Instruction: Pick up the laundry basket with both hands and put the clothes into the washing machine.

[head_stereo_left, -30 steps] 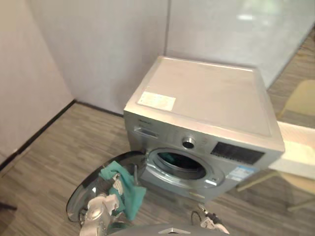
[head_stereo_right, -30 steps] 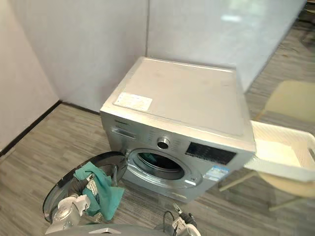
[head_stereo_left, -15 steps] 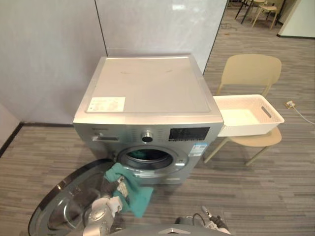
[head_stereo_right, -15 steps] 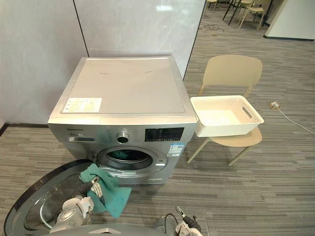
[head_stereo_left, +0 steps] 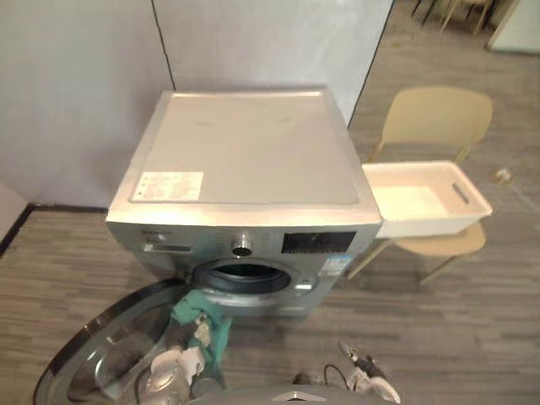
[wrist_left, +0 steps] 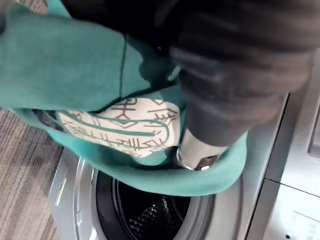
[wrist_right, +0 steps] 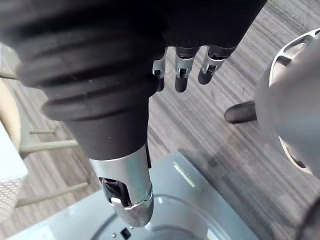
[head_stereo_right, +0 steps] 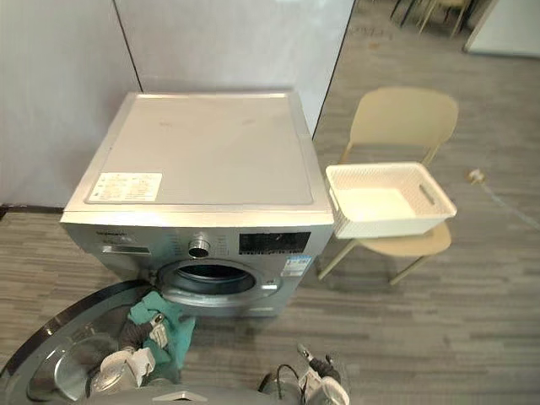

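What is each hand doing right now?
Left hand: shut on the teal patterned cloth garment.
Right hand: open, holding nothing.

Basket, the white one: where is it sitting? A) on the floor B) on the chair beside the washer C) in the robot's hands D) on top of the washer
B: the basket rests on the seat of the chair, right beside the washer.
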Controlling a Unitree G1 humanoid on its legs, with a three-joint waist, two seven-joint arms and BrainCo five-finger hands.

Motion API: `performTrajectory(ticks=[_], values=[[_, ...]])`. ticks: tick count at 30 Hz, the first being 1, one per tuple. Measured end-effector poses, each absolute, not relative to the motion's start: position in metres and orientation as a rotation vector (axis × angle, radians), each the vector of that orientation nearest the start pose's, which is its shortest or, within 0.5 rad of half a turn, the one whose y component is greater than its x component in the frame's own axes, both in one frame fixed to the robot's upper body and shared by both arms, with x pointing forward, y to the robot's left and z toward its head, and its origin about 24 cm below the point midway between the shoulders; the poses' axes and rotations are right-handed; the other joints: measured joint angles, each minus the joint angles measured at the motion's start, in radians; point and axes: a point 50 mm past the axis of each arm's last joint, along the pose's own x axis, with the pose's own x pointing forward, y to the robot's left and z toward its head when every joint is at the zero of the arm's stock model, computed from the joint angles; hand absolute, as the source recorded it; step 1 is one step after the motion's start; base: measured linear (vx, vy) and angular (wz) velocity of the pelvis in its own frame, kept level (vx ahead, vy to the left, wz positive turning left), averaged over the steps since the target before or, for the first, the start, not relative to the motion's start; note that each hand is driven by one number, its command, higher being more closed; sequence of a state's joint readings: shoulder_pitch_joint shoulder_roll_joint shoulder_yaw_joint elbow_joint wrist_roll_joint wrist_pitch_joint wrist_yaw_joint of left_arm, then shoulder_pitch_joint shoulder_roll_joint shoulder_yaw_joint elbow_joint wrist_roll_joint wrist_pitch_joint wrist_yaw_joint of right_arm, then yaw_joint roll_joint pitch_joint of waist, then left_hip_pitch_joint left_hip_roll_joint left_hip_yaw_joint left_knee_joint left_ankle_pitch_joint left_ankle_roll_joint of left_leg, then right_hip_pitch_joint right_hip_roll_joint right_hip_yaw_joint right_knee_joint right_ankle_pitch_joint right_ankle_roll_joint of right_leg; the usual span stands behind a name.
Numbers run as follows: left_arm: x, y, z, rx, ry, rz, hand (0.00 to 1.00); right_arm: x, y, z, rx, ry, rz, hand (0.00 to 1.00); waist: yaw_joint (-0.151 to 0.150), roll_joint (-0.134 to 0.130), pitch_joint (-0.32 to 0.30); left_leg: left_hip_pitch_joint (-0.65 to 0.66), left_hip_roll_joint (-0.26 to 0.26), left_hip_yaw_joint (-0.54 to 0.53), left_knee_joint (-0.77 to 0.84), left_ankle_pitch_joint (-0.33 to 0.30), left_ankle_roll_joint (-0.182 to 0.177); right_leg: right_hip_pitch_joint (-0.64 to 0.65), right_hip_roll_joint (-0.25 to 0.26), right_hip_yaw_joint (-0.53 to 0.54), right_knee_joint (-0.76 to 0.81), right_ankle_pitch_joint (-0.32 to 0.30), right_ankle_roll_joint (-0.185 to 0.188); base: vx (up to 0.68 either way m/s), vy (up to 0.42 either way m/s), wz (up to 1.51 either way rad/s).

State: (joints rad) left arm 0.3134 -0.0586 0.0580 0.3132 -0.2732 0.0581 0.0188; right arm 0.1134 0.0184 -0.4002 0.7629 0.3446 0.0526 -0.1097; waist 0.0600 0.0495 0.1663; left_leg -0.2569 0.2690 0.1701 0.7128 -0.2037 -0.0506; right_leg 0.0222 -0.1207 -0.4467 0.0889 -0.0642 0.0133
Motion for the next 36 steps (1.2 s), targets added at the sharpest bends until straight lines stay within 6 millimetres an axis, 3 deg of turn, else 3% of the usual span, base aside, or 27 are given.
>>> performTrajectory(ticks=[2,3,5,6,8,10,15,20,23,27,30,33,35,36], values=[[0.136,0.162,-0.091,-0.340,0.648,0.237,1.00,0.122,-0.215,-0.137,0.415,0.867,-0.614,0.00,0.002,0.006,-0.002,0.020,-0.044,0.007,-0.209,0.039,-0.012,-0.022,-0.010,0.026,0.012,0.004,0.017,0.15,0.180,-0.62],[0.133,0.159,-0.092,-0.339,0.659,0.219,1.00,0.131,-0.215,-0.133,0.366,0.851,-0.563,0.00,0.019,0.047,0.012,0.063,-0.043,0.015,-0.346,0.110,-0.046,-0.053,0.000,0.072,0.073,-0.017,0.057,0.22,0.228,-0.63],[0.143,0.160,-0.085,-0.332,0.618,0.205,1.00,0.146,-0.206,-0.128,0.364,0.817,-0.510,0.00,0.009,0.015,0.039,0.049,-0.070,0.034,-0.344,0.110,-0.035,-0.108,-0.045,0.079,0.158,-0.043,0.066,0.16,0.153,-0.29],[0.151,0.162,-0.077,-0.324,0.573,0.197,1.00,0.156,-0.198,-0.123,0.377,0.780,-0.477,0.00,0.005,-0.005,0.063,0.026,-0.082,0.042,-0.325,0.107,-0.031,-0.148,-0.072,0.083,0.214,-0.066,0.068,0.05,0.080,0.03],[0.165,0.165,-0.063,-0.309,0.500,0.178,1.00,0.174,-0.188,-0.113,0.380,0.724,-0.423,0.00,0.004,-0.011,0.116,-0.010,-0.089,0.051,-0.271,0.092,-0.008,-0.203,-0.106,0.079,0.306,-0.099,0.065,0.00,0.059,0.04],[0.177,0.166,-0.050,-0.304,0.431,0.166,1.00,0.195,-0.181,-0.097,0.360,0.642,-0.355,0.00,0.003,-0.001,0.159,-0.083,-0.075,0.055,-0.171,0.044,0.001,-0.283,-0.131,0.087,0.420,-0.156,0.068,-0.08,-0.005,-0.10],[0.192,0.162,-0.040,-0.310,0.374,0.147,1.00,0.214,-0.170,-0.082,0.331,0.576,-0.280,0.00,-0.004,0.005,0.222,-0.222,-0.007,0.050,0.025,-0.082,-0.005,-0.447,-0.137,0.123,0.652,-0.264,0.048,-0.09,-0.041,-0.14],[0.217,0.136,-0.022,-0.306,0.307,0.028,1.00,0.234,-0.166,-0.057,0.341,0.455,-0.245,0.00,-0.005,-0.009,0.272,-0.397,0.030,-0.006,0.214,-0.145,-0.011,-0.614,-0.148,0.140,0.859,-0.344,0.023,-0.08,-0.063,-0.01],[0.241,0.120,-0.001,-0.296,0.225,-0.036,1.00,0.252,-0.157,-0.034,0.343,0.359,-0.205,0.00,-0.005,-0.020,0.306,-0.510,0.050,-0.035,0.319,-0.173,-0.019,-0.727,-0.150,0.161,0.970,-0.378,0.008,-0.11,-0.050,-0.09],[0.280,0.111,0.043,-0.284,0.067,-0.059,1.00,0.266,-0.151,0.001,0.383,0.198,-0.165,0.00,-0.008,-0.025,0.351,-0.655,0.078,-0.055,0.429,-0.197,-0.023,-0.882,-0.134,0.192,1.073,-0.390,-0.001,-0.13,-0.042,-0.19],[0.303,0.119,0.077,-0.301,-0.051,0.002,1.00,0.267,-0.151,0.013,0.401,0.144,-0.177,0.00,-0.017,-0.033,0.359,-0.737,0.097,-0.055,0.477,-0.204,-0.019,-0.974,-0.121,0.217,1.112,-0.387,-0.006,-0.10,-0.022,-0.25],[0.326,0.156,0.124,-0.281,-0.209,0.126,1.00,0.267,-0.155,0.023,0.430,0.087,-0.196,0.00,-0.036,-0.039,0.365,-0.811,0.120,-0.053,0.510,-0.205,-0.022,-1.059,-0.101,0.233,1.129,-0.373,-0.011,-0.05,-0.019,-0.31],[0.339,0.200,0.182,-0.305,-0.379,0.200,1.00,0.268,-0.157,0.035,0.437,0.022,-0.199,0.00,-0.039,-0.052,0.371,-0.856,0.147,-0.041,0.520,-0.202,-0.026,-1.119,-0.077,0.243,1.124,-0.351,-0.015,-0.04,-0.042,-0.41],[0.341,0.208,0.200,-0.325,-0.423,0.198,1.00,0.268,-0.160,0.036,0.439,0.011,-0.207,0.00,-0.041,-0.052,0.371,-0.868,0.151,-0.042,0.522,-0.202,-0.026,-1.129,-0.072,0.242,1.121,-0.347,-0.016,-0.01,-0.031,-0.28]])
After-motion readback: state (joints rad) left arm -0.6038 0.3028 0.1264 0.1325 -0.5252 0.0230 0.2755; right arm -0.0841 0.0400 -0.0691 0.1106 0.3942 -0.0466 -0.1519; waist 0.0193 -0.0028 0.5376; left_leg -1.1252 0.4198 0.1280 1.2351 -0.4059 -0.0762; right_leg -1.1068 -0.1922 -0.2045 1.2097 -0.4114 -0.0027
